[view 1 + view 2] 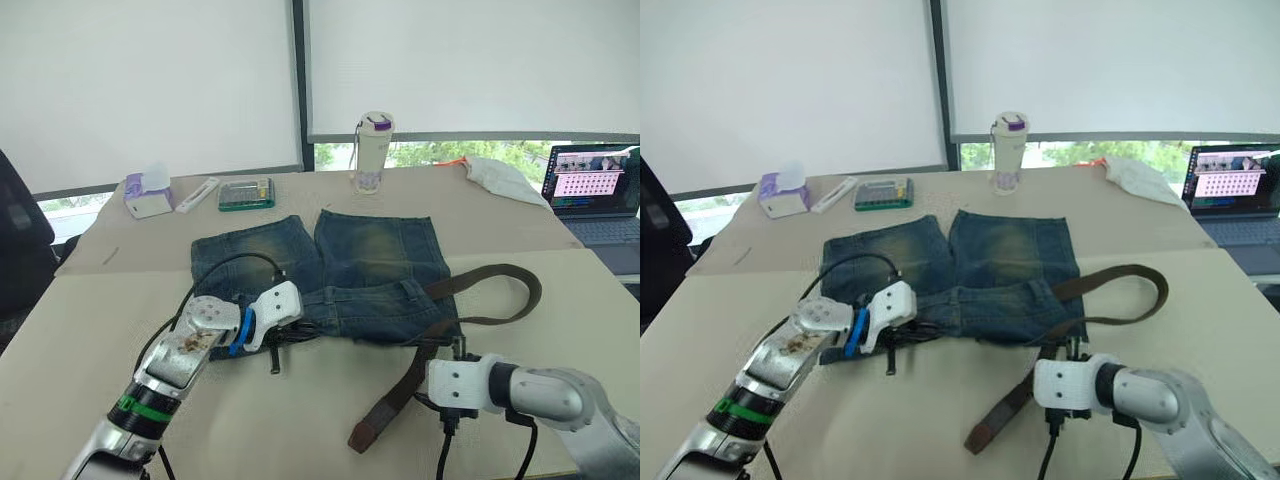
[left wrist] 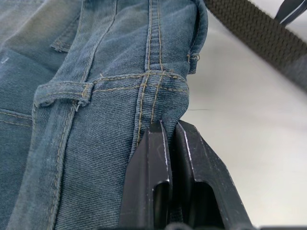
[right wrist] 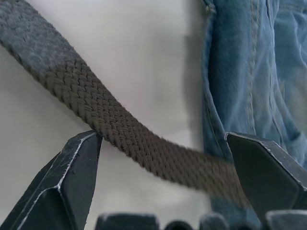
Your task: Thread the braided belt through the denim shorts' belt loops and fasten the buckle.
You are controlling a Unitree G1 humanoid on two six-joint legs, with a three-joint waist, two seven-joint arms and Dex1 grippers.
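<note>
The denim shorts point(image 1: 365, 265) lie flat on the table with the waistband toward me. My left gripper point(image 1: 292, 334) is shut on a fold of the waistband at its left part; its black fingers point(image 2: 158, 158) pinch the denim just below a seam. A belt loop point(image 2: 61, 90) sits beside that seam. The braided belt point(image 1: 505, 275) leaves the waistband's right end, curves around in a loop and runs down to a brown tip point(image 1: 362, 437). My right gripper point(image 3: 162, 136) is open and straddles this strap point(image 3: 120, 132) beside the shorts' right edge. The buckle is hidden.
At the table's far side stand a bottle point(image 1: 373, 152), a tissue box point(image 1: 147, 195), a green-rimmed box point(image 1: 246, 194) and a white cloth point(image 1: 505, 180). A laptop point(image 1: 595, 190) is at the right edge. A black chair point(image 1: 20, 250) is on the left.
</note>
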